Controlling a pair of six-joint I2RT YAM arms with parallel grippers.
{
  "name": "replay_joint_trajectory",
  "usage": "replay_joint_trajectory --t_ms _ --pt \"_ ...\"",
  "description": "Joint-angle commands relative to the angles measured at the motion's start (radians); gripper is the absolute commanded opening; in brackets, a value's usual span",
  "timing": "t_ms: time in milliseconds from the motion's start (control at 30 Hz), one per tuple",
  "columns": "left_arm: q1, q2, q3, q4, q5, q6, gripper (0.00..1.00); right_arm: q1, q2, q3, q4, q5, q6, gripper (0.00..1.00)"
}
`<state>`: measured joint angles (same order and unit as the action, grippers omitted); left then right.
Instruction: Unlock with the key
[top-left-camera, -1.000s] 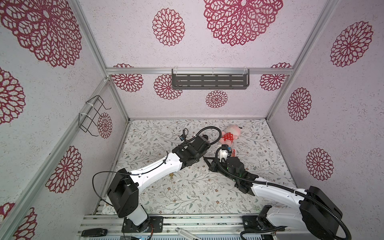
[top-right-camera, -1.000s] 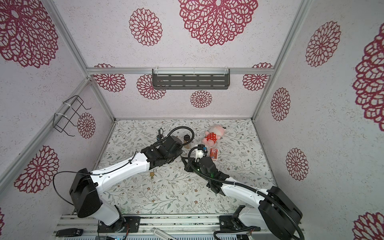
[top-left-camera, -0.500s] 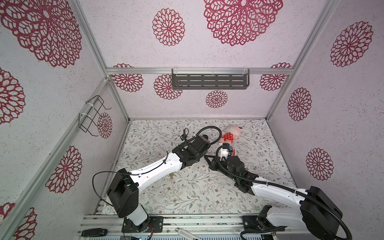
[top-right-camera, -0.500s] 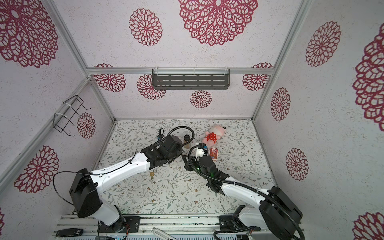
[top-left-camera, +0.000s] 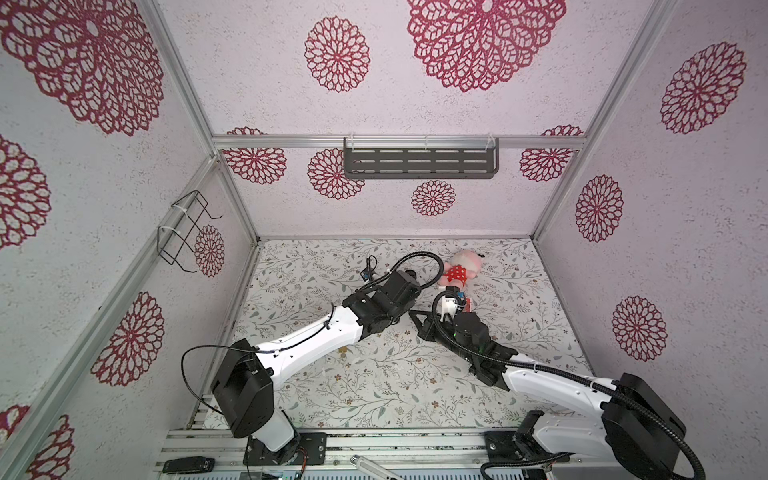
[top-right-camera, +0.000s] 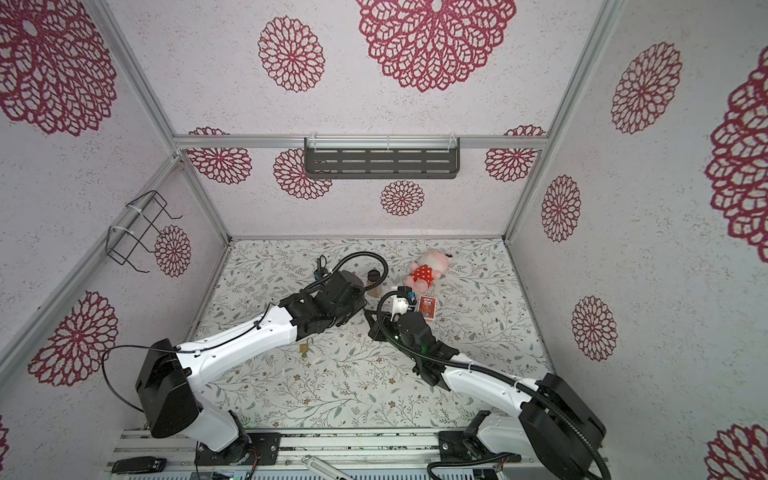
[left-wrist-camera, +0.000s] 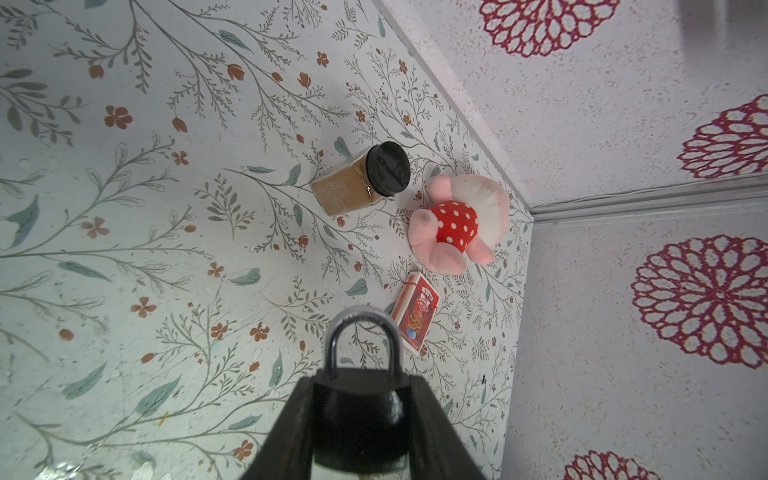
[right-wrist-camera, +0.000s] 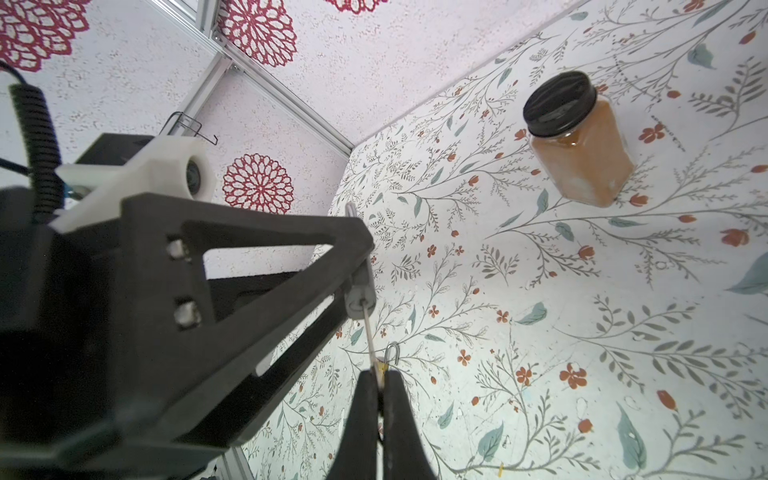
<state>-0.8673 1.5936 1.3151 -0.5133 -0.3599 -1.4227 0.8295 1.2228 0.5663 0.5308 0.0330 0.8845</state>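
Because the thin silver key (right-wrist-camera: 371, 340) has to enter straight, the right gripper (right-wrist-camera: 380, 384) is clenched on its head. The blade points into the bottom end of the black padlock with a silver shackle (left-wrist-camera: 358, 419). Its tip seems to be inside the keyhole, though I cannot say how deep. The left gripper (left-wrist-camera: 360, 390) grasps this padlock by its two flat sides, apparently lifted off the floral-patterned table (left-wrist-camera: 166, 249), so that the keyhole faces the other arm and the body cannot turn with the key. The shackle looks closed, so I judge the lock is not yet opened. Farther out are a brown spice jar with a black lid (left-wrist-camera: 361, 178), a pink plush toy in a red dotted dress (left-wrist-camera: 455, 224) and a red card box (left-wrist-camera: 415, 316), all apart from the work. In both top views the arms mostly cover the meeting point. A small brass-coloured object (top-right-camera: 305, 346) beside the left arm is too small to identify.
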Motion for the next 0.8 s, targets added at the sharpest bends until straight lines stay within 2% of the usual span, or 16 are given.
replay_joint_trajectory --t_ms 0,267,533,767 --pt "-0.015 -0.038 0.001 0.027 -0.01 0.001 0.0 0.003 -0.017 0.027 0.027 0.027 -0.018 0.0" --pt "-0.019 -0.053 -0.008 0.038 0.007 -0.013 0.0 0.003 -0.022 0.061 -0.009 0.056 -0.058 0.0" --pt "-0.029 -0.071 -0.041 0.089 0.036 -0.05 0.0 0.004 -0.035 0.066 -0.003 0.142 -0.127 0.0" --pt "-0.043 -0.07 -0.026 0.094 0.035 -0.04 0.0 0.005 -0.033 0.093 0.012 0.137 -0.188 0.0"
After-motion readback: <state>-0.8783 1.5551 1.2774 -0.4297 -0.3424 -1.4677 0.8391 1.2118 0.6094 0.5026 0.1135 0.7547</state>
